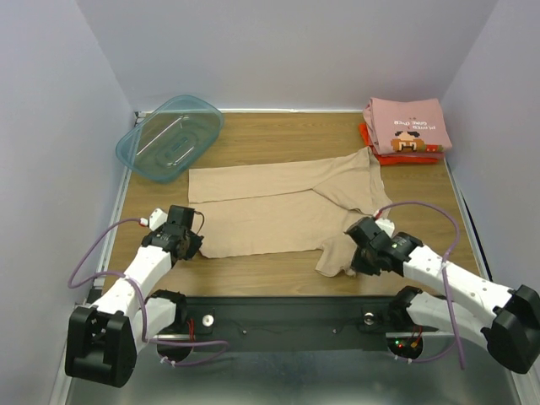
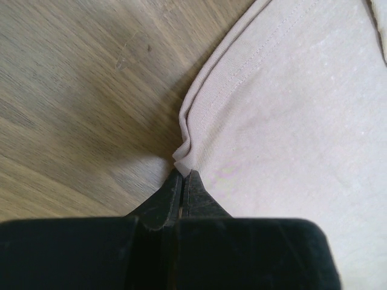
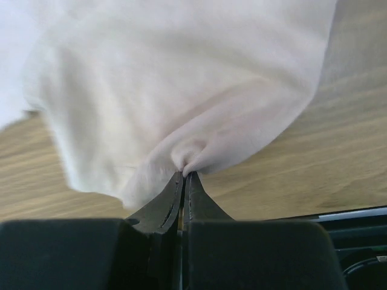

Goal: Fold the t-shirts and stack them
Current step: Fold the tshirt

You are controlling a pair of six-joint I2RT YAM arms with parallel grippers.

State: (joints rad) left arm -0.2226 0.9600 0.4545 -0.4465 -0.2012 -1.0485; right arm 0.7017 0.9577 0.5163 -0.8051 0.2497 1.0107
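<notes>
The tan t-shirt [image 1: 278,207] lies partly folded across the middle of the table. My left gripper [image 1: 190,245] is shut on its near left hem corner, seen in the left wrist view [image 2: 183,162]. My right gripper [image 1: 354,257] is shut on a bunched fold of the same shirt at its near right end, and the right wrist view shows the cloth [image 3: 181,90] lifted off the wood. The pink printed t-shirt [image 1: 407,125] lies folded at the back right on top of the red-orange t-shirt [image 1: 403,158].
A translucent teal plastic tub [image 1: 169,137] sits at the back left, tilted against the wall. White walls enclose the wooden table [image 1: 278,274]. The black base rail [image 1: 287,321] runs along the near edge.
</notes>
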